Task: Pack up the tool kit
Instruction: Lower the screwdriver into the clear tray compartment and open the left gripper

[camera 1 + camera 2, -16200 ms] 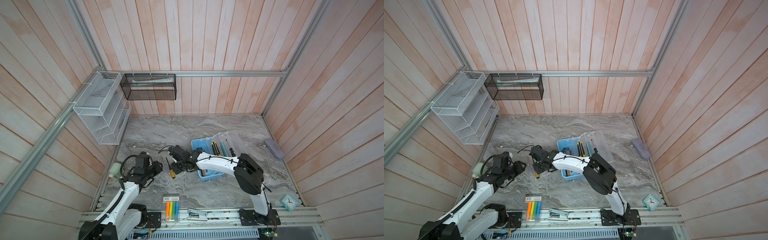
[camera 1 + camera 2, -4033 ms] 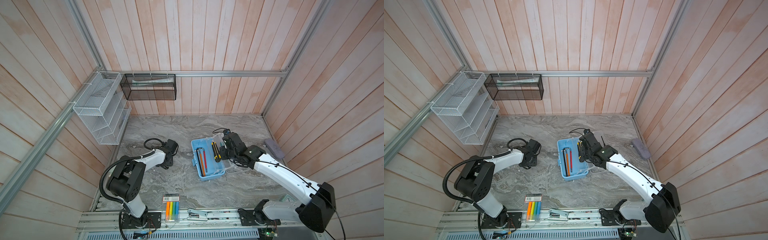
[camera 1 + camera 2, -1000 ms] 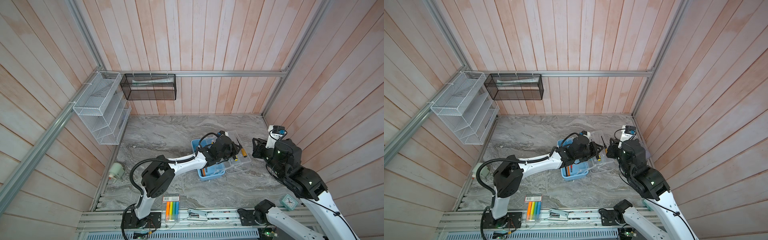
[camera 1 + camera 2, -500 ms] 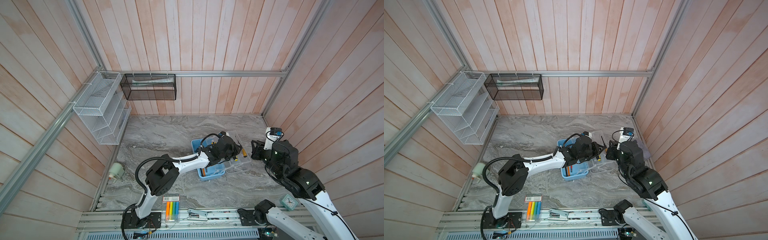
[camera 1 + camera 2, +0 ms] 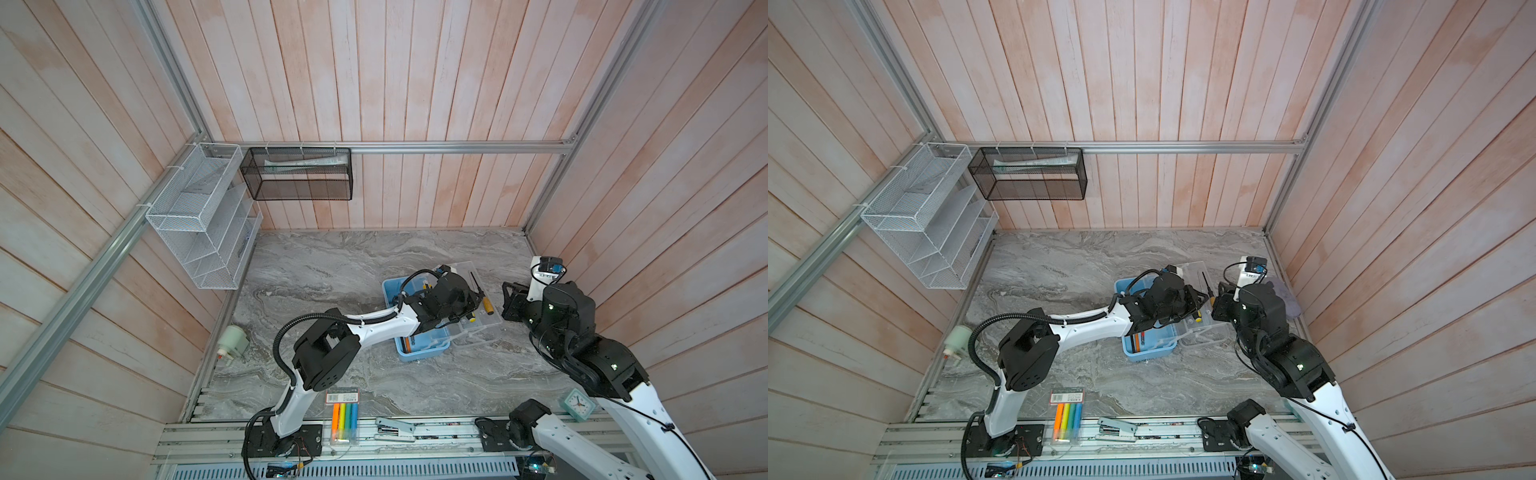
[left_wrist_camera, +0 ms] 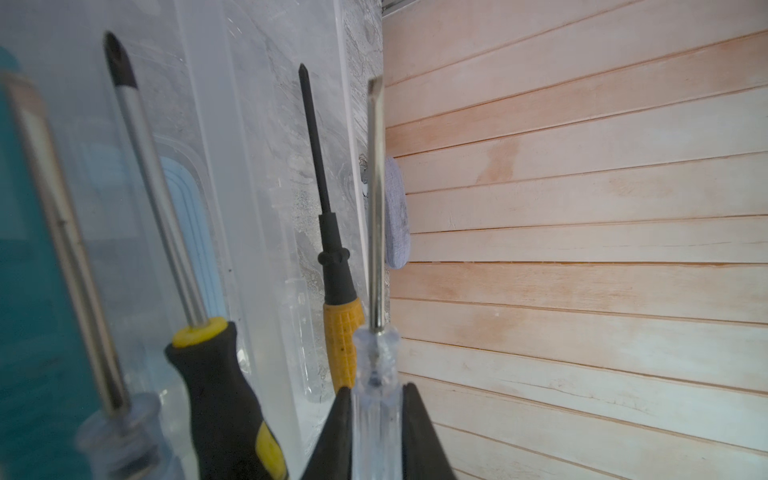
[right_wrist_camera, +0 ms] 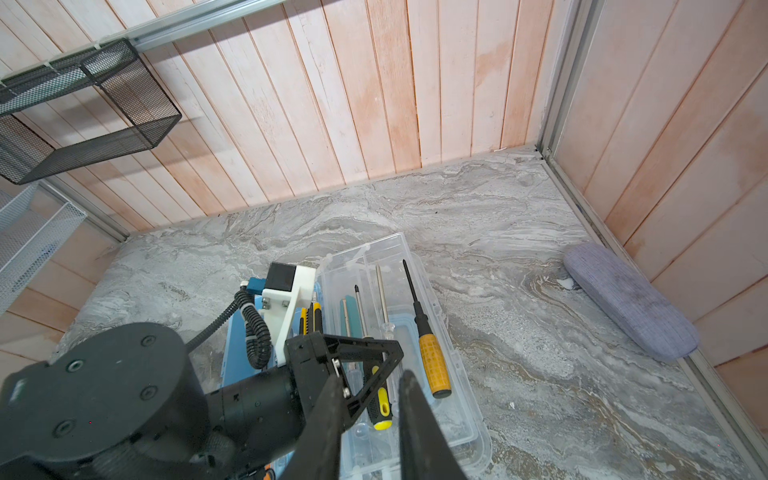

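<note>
In the left wrist view we see the left end effector [image 6: 376, 432] clamped on the clear handle of a flat-blade screwdriver [image 6: 375, 208], its fingers cut off by the frame edge. Beyond lie a black-and-yellow cross-head screwdriver [image 6: 216, 399] and an orange-handled screwdriver [image 6: 338, 340] on clear plastic; a fourth driver [image 6: 62, 232] is too blurred to name. The held shaft hides part of a grey-lilac case [image 6: 398, 224] by the wall.

In the right wrist view the right end effector [image 7: 369, 380] hangs near the tool kit [image 7: 461, 386], fingers a narrow gap apart with nothing between them, their bases out of frame. The kit's clear half lies folded open with the drivers in it; whether that is lid or tray we cannot tell. The left arm covers most of the blue base [image 7: 235, 357].

In both top views the tool kit [image 5: 420, 354] [image 5: 1148, 353] stands open on the table [image 5: 332, 270], right of middle. The left wrist hides the grip, and the right end effector [image 5: 510, 299] is a dark block beside the clear half, its fingers too small to make out.
</note>
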Robot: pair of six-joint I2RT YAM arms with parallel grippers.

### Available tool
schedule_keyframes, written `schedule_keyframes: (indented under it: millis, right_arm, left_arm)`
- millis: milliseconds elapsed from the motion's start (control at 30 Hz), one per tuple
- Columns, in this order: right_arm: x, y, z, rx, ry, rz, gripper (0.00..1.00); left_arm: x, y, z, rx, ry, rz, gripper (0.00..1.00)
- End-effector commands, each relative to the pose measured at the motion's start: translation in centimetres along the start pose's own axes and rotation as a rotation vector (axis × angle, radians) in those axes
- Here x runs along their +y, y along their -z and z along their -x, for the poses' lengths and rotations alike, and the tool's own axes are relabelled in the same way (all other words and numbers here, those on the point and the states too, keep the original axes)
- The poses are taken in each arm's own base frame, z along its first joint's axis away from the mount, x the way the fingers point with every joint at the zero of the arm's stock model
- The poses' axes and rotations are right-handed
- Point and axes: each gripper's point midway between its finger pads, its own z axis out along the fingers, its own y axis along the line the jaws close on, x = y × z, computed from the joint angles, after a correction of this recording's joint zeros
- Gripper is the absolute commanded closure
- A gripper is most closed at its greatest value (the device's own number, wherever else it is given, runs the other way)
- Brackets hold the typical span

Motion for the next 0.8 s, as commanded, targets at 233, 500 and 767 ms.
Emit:
schedule_keyframes:
  millis: [233,500,767]
  right_arm:
    - [-0.4,-0.1,-0.5,0.002,0.016,-0.012,0.77]
    - [-0.4,-0.4,-0.8,0.007,0.018,-0.012,0.76]
    - [-1.1,-1.2,-1.1,0.004,0.029,-0.052,0.76]
  left_arm:
    - [0.1,-0.6,-0.1,0.001,0.016,-0.003,0.72]
    - [0.1,-0.4,0.1,-0.002,0.008,-0.002,0.7]
    - [-2.6,3.5,3.8,-0.073,-0.165,-0.011,0.66]
